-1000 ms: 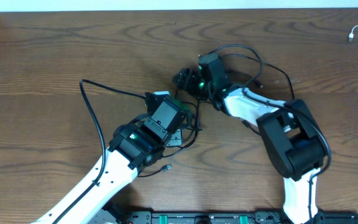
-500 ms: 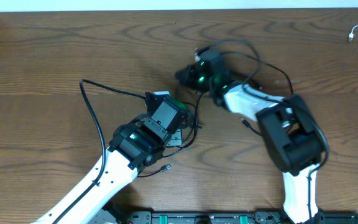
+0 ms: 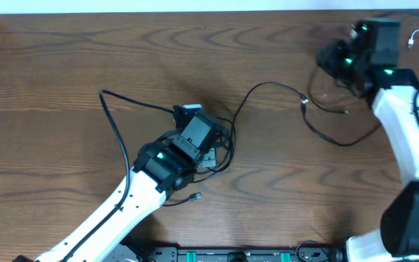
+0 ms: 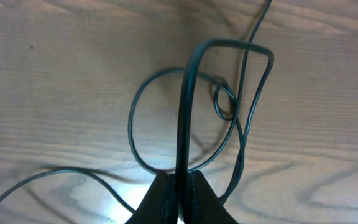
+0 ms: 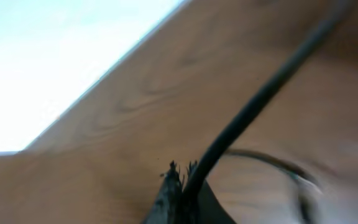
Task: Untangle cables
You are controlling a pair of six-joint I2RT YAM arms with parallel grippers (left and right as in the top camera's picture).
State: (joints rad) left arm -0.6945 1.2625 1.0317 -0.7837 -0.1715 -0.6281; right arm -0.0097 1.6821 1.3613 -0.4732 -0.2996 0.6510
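Black cables (image 3: 222, 149) lie tangled around my left gripper (image 3: 189, 111) at the table's middle. In the left wrist view, that gripper (image 4: 180, 182) is shut on a black cable (image 4: 184, 106) that rises from the jaws, bends over and falls into loops (image 4: 143, 134) on the wood. One black cable (image 3: 268, 85) arcs right from the tangle toward my right gripper (image 3: 326, 60) at the far right. The blurred right wrist view shows that gripper (image 5: 184, 184) shut on a black cable (image 5: 253, 102). A white cable (image 3: 417, 36) lies at the far right corner, apart from both grippers.
The left arm's own long black wire (image 3: 133, 104) runs along that arm. A plug end (image 3: 195, 195) lies near the front by the left arm (image 3: 115, 211). Another black loop (image 3: 340, 140) lies beside the right arm (image 3: 406, 131). The table's back edge (image 3: 195, 10) is close behind the right gripper.
My right gripper has shut on a black cable and swung far right and back, drawing that cable out of the tangle. The left gripper has stayed in place, still shut.
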